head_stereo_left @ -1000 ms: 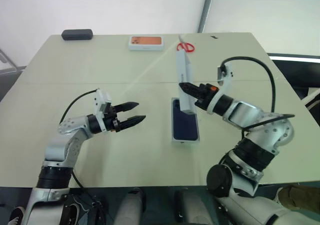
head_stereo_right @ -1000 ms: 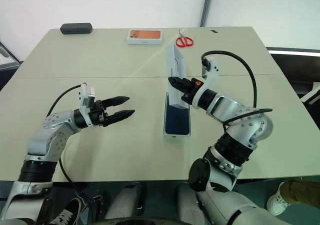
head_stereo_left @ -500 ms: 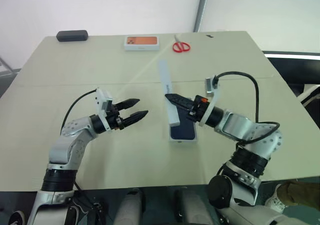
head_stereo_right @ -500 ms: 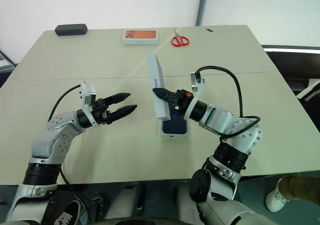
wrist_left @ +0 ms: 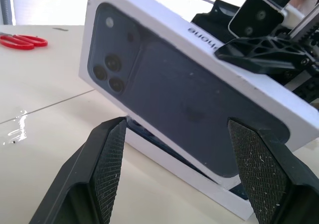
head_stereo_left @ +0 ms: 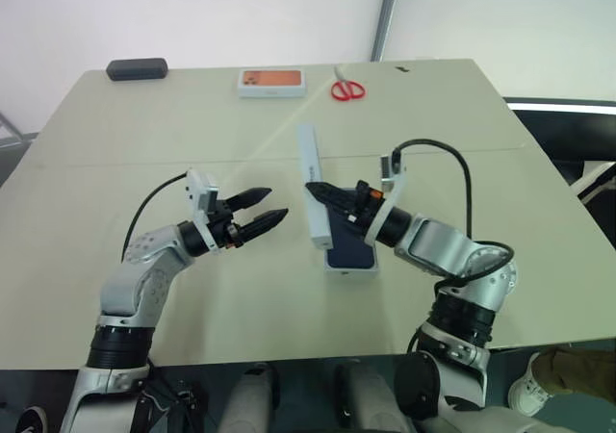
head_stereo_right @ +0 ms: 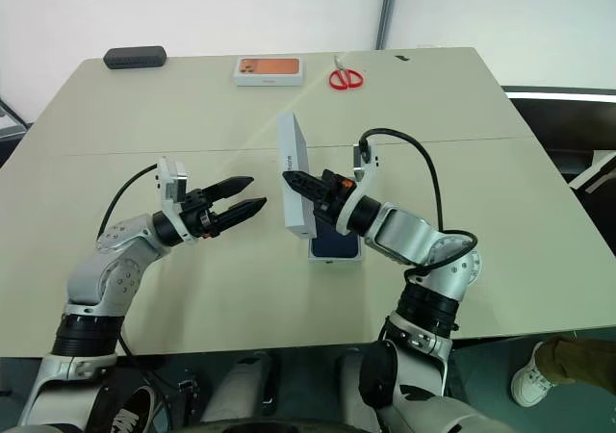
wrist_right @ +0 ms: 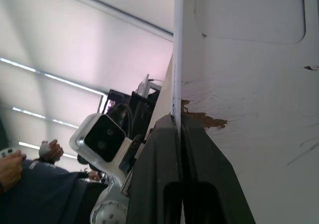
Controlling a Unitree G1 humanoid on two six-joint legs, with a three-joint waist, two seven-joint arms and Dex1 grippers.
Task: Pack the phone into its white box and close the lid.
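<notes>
The phone (head_stereo_left: 350, 250) already lies in the white box (head_stereo_left: 350, 267), which sits on the table (head_stereo_left: 481, 125) near the middle, just in front of the robot. That half of the job looks done. What is left is the cover: the lid (head_stereo_left: 311, 199) is not yet on the box. It stands on edge, almost upright, above the left side of the box, its printed phone picture facing left toward the other arm and its plain white inside facing right.

The right claw (head_stereo_left: 318, 191) is clenched on the lid's wall, its two black fingers pinched tight on the thin white edge, as the right wrist view shows (wrist_right: 175, 134). It carries the lid in the air, clear of the table.

The left claw (head_stereo_left: 262, 210) is released and grasps nothing; its fingers stand well apart, pointing right at the lid's printed face, near it but not touching. By my reading, it waits to steady or take the lid so that it can be turned flat and lowered over the box.

Far across the table lie red scissors (head_stereo_left: 348, 89), an orange-topped box (head_stereo_left: 273, 82) and a black case (head_stereo_left: 137, 68), well apart from the work.
</notes>
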